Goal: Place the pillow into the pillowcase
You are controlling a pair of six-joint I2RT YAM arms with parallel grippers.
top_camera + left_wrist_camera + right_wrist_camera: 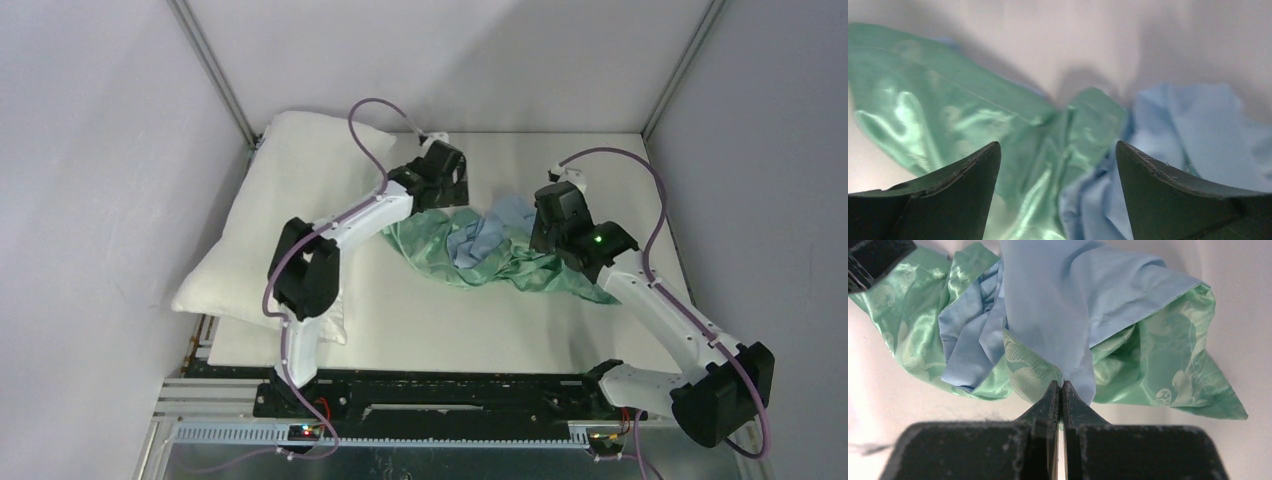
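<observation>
Two grippers work the crumpled pillowcase [500,250] mid-tabletop, right of the pillow [265,220]: right gripper [1061,390] fingers clenched on a fold, left gripper [1058,165] fingers spread above it, probably needing the opening's other edge.

1 pillow [260,225], 1 pillowcase [470,250] – 2 arms w/ jaws.
</observation>
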